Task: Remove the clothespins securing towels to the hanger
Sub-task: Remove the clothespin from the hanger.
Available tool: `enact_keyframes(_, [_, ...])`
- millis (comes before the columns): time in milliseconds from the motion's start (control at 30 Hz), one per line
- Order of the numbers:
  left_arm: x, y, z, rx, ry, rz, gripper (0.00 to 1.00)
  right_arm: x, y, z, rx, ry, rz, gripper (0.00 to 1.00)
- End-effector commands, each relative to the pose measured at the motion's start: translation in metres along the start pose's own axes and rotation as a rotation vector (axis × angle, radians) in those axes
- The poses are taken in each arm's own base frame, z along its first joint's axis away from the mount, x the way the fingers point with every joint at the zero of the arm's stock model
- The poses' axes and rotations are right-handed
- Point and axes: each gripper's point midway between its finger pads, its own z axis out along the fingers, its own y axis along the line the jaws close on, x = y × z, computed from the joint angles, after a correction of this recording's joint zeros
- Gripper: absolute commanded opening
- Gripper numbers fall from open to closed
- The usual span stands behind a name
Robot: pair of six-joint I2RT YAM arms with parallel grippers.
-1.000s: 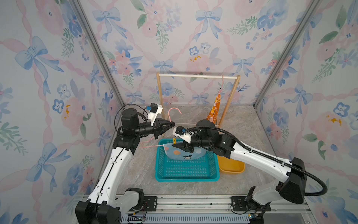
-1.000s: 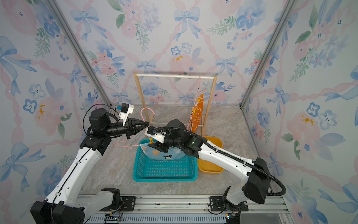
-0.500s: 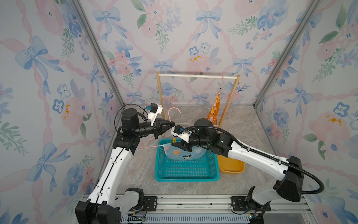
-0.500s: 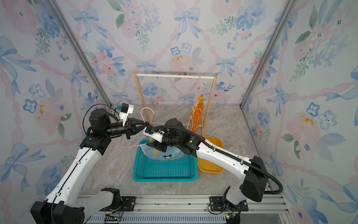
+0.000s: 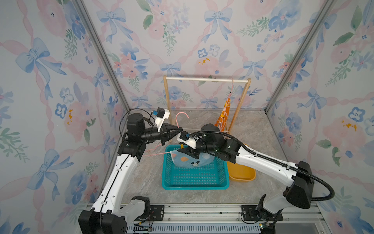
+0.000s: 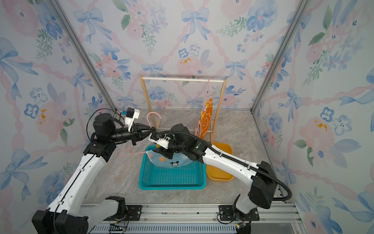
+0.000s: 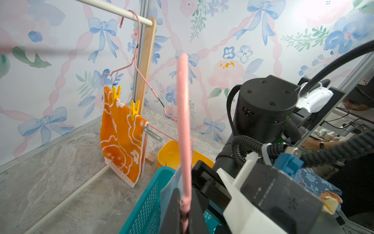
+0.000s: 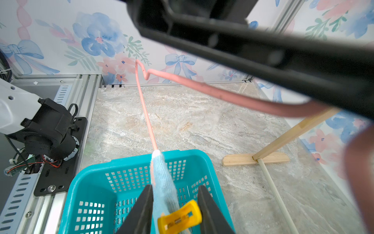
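The left gripper (image 7: pixel 185 202) is closed tight on the wire of a pink hanger (image 7: pixel 183 121), which rises straight up from between its fingers in the left wrist view. The right gripper (image 8: pixel 175 188) is just beside the left one and a little lower. Its two black fingers (image 8: pixel 141 210) stand narrow, one on each side of a yellow clothespin (image 8: pixel 180 218). The clothespin fills nearly the whole gap between them; I cannot tell if the fingers press it or only touch it. This clothespin sits on the edge of the light blue towel (image 8: pixel 162 182), which lies along the lower bar of the hanger, forward from the right gripper's fingertips. The rest of this towel hangs down below the right gripper into a teal basket (image 5: pixel 194 184), as both top views show. Just beside the basket, under the right forearm, stands a yellow tub (image 5: pixel 241 174). Well beyond both grippers, a second pink hanger (image 7: pixel 137 66) hangs on the wooden rack (image 5: pixel 206 80) and carries the orange towel (image 7: pixel 121 141), fixed with two other clothespins (image 7: pixel 116 93) along its upper edge.
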Motion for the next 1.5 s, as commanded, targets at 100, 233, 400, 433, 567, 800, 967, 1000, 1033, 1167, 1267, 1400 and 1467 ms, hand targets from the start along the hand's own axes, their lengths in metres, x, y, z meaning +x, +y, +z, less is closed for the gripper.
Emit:
enact_keyframes(100, [-0.014, -0.013, -0.004, 0.027, -0.022, 0.056, 0.00, -0.015, -0.004, -0.005, 0.005, -0.042, -0.002, 0.31])
enact_keyframes(233, [-0.014, -0.013, -0.004, 0.028, -0.022, 0.054, 0.00, -0.015, -0.005, -0.005, 0.009, -0.043, 0.000, 0.27])
enact_keyframes(400, [-0.014, -0.013, -0.004, 0.027, -0.022, 0.054, 0.00, -0.015, -0.005, -0.004, 0.009, -0.043, 0.002, 0.22])
enact_keyframes(433, [-0.014, -0.013, -0.004, 0.026, -0.022, 0.055, 0.00, -0.015, -0.006, -0.003, 0.009, -0.044, 0.001, 0.22])
enact_keyframes(567, [-0.013, -0.012, -0.004, 0.026, -0.021, 0.051, 0.00, -0.018, -0.006, -0.004, 0.011, -0.052, 0.002, 0.17])
enact_keyframes(800, [-0.014, -0.011, -0.004, 0.022, -0.022, 0.053, 0.00, -0.021, -0.007, -0.005, 0.017, -0.061, 0.005, 0.10])
enact_keyframes(967, [-0.013, -0.010, -0.004, 0.019, -0.021, 0.049, 0.00, -0.024, -0.009, -0.007, 0.026, -0.070, 0.004, 0.02])
enact_keyframes(1000, [-0.012, -0.009, -0.003, 0.019, -0.019, 0.045, 0.00, -0.024, -0.009, -0.008, 0.027, -0.071, 0.004, 0.00])
enact_keyframes(1033, [-0.012, -0.009, -0.003, 0.020, -0.020, 0.046, 0.00, -0.026, -0.009, -0.009, 0.028, -0.074, 0.003, 0.00])
enact_keyframes(1167, [-0.012, -0.009, -0.003, 0.016, -0.020, 0.044, 0.00, -0.029, -0.010, -0.012, 0.037, -0.082, -0.002, 0.00])
enact_keyframes(1267, [-0.012, -0.008, -0.003, 0.013, -0.019, 0.043, 0.00, -0.033, -0.010, -0.017, 0.044, -0.092, -0.004, 0.00])
enact_keyframes(1400, [-0.011, -0.008, -0.003, 0.014, -0.019, 0.041, 0.00, -0.039, -0.010, -0.024, 0.051, -0.112, -0.011, 0.00])
enact_keyframes(1467, [-0.011, -0.007, -0.003, 0.013, -0.018, 0.041, 0.00, -0.040, -0.011, -0.026, 0.057, -0.117, -0.008, 0.00])
